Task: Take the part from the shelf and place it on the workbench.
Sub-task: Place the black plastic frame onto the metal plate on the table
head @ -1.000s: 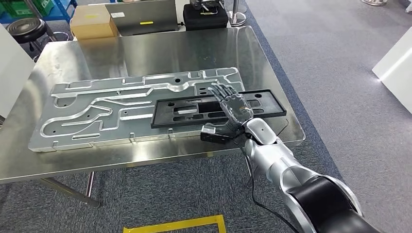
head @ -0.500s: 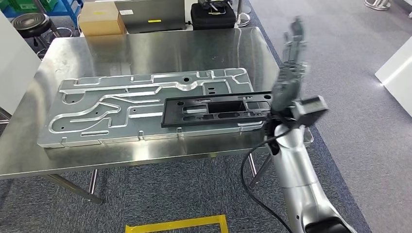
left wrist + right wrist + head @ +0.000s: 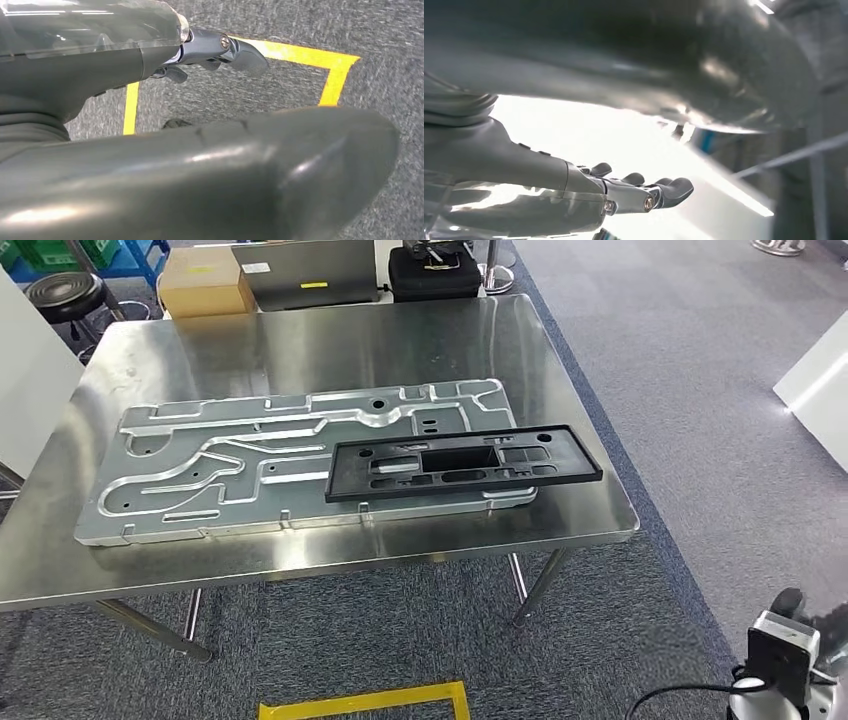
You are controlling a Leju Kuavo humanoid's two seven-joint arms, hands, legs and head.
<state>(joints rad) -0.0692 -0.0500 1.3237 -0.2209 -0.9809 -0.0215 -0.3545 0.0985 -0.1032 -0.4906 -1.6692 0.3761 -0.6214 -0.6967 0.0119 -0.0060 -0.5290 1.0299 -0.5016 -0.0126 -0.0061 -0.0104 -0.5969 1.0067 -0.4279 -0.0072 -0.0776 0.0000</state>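
The black rectangular part (image 3: 465,463), a flat frame with cut-outs, lies on the steel workbench (image 3: 330,340). It rests partly on a large machined aluminium plate (image 3: 250,465), and nothing touches it. My right arm's wrist (image 3: 785,650) hangs low at the bottom right corner, well clear of the table. In the right wrist view my right hand (image 3: 644,192) has its fingers stretched out and holds nothing. In the left wrist view my left hand (image 3: 215,50) hangs over the carpet with its fingers apart and empty.
At the bench's far edge stand a cardboard box (image 3: 203,285), a grey case (image 3: 308,275) and a black case (image 3: 433,270). A black stool (image 3: 62,290) is at the far left. Yellow floor tape (image 3: 365,702) lies in front of the bench. A white block (image 3: 815,380) stands at the right.
My right hand left the black part, swung up beside the table, then dropped to the lower right. The part stays on the plate. The view shifted slightly.
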